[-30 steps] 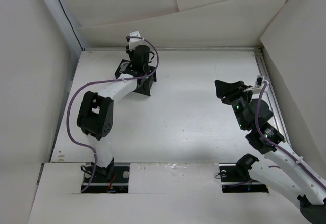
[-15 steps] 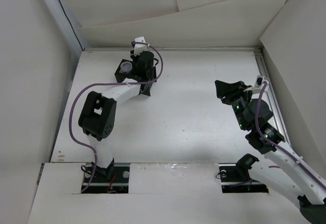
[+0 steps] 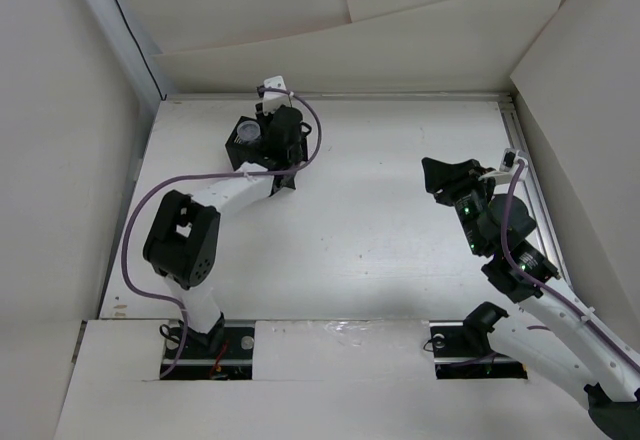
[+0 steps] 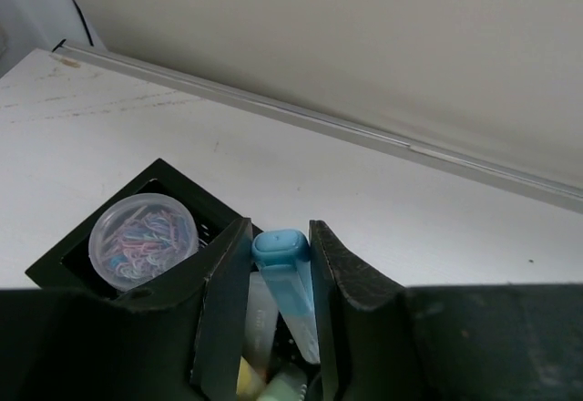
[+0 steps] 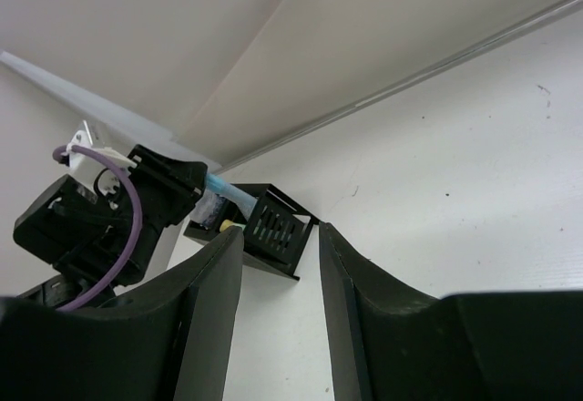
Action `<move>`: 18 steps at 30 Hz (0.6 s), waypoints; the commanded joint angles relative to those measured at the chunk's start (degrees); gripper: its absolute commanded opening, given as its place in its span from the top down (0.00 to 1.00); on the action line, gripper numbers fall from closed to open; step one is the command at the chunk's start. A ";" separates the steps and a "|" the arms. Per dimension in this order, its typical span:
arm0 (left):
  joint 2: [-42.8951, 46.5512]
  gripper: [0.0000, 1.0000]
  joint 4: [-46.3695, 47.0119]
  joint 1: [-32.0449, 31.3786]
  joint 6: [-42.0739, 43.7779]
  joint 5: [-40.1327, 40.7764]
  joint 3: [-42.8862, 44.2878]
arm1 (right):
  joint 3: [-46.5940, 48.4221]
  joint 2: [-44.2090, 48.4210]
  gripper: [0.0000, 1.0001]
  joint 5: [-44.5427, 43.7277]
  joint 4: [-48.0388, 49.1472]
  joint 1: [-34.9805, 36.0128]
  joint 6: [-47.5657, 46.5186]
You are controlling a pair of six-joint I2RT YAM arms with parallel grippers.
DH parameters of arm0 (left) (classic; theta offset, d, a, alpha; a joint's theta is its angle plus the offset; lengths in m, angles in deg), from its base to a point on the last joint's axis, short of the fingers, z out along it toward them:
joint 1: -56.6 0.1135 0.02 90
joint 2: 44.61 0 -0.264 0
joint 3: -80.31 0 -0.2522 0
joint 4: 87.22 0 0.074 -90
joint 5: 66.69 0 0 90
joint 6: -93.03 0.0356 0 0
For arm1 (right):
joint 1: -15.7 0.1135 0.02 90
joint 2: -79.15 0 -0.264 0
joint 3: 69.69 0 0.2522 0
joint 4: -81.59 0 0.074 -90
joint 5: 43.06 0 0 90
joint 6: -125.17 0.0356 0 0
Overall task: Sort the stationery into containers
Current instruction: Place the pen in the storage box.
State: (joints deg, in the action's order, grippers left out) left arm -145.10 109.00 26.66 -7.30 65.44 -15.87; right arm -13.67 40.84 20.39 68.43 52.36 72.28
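Observation:
The black organizer box (image 3: 268,175) stands at the far left of the table. The clear round jar (image 3: 246,134) with coloured clips sits in its left compartment and shows in the left wrist view (image 4: 143,240). My left gripper (image 3: 284,132) hangs over the box, shut on a light blue stick (image 4: 281,264) whose lower end reaches down into a compartment. Yellow (image 4: 248,378) and pale green (image 4: 288,385) sticks lie below it inside. The right wrist view shows the box (image 5: 290,246) and the blue stick (image 5: 232,193). My right gripper (image 3: 447,175) is open and empty at the right.
White walls enclose the table; a metal rail (image 4: 364,132) runs along the far edge just behind the box. A purple cable (image 3: 150,200) loops off the left arm. The right arm's base (image 3: 480,340) is at the near edge.
My left gripper has shifted slightly right and back over the box, uncovering more of the jar in the top view. The right arm has not moved.

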 commanded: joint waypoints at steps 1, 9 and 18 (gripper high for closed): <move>4.24 0.72 2.02 -1.53 0.65 -0.21 -0.28 | 1.25 0.25 0.55 0.35 2.39 -0.28 -0.28; 6.80 0.59 2.02 -2.85 0.66 -0.91 -0.89 | 1.25 0.25 0.55 0.35 2.39 -0.28 -0.28; 15.22 0.03 2.02 -2.85 -3.99 -5.12 -4.32 | 1.25 0.25 0.55 0.35 2.39 -0.28 -0.28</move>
State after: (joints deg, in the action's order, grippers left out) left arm -136.29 108.54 23.74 -8.13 62.73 -19.43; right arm -13.67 40.84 20.41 68.43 52.36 72.28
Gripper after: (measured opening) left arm 0.735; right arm 0.448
